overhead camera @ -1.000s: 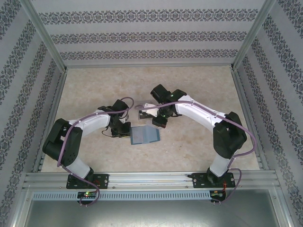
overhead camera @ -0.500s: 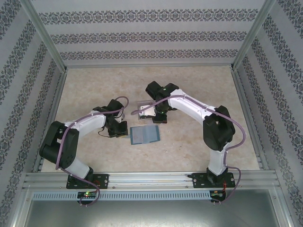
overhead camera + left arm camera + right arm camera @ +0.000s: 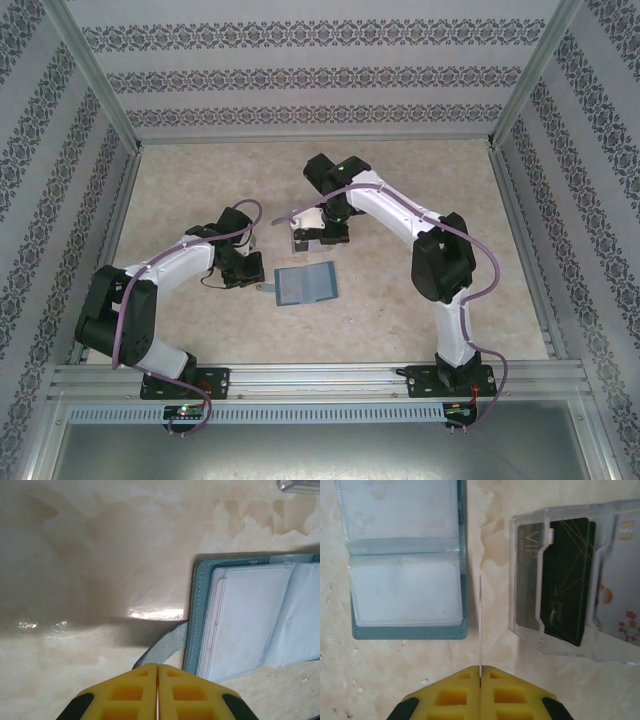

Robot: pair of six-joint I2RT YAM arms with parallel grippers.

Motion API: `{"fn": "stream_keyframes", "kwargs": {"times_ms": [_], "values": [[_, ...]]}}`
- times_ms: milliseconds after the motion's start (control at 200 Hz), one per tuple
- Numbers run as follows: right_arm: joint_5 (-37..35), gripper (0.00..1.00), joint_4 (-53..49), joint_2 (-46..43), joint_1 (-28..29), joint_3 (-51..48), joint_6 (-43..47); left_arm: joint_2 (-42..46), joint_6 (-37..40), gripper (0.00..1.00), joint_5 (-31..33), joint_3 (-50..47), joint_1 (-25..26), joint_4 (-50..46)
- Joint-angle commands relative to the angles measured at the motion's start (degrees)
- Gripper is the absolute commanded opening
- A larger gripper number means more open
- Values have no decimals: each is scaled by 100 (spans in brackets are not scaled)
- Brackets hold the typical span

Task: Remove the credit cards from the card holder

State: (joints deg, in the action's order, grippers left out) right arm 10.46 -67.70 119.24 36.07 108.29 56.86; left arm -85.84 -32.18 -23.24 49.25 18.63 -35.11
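Right wrist: right end effector (image 3: 480,669) pinching edge-on credit card (image 3: 480,620).

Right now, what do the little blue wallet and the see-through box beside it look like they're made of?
The card holder looks like teal fabric or faux leather, matte with a stitched edge; its pockets are clear, glossy soft plastic, slightly wrinkled. The tray seems rigid transparent plastic, with bright edge glints.
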Motion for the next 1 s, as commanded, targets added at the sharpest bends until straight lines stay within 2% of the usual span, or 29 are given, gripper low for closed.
{"fn": "stream_keyframes", "kwargs": {"times_ms": [0, 669, 999], "values": [[13, 0, -336, 236, -74, 417, 255, 94, -84, 8, 100, -63, -81, -227], [-57, 0, -983, 1460, -181, 2594, 531, -167, -4, 8, 83, 153, -222, -447], [-88, 0, -1106, 1921, -171, 3349, 589, -214, 71, 8, 46, 220, -315, -549]]}}
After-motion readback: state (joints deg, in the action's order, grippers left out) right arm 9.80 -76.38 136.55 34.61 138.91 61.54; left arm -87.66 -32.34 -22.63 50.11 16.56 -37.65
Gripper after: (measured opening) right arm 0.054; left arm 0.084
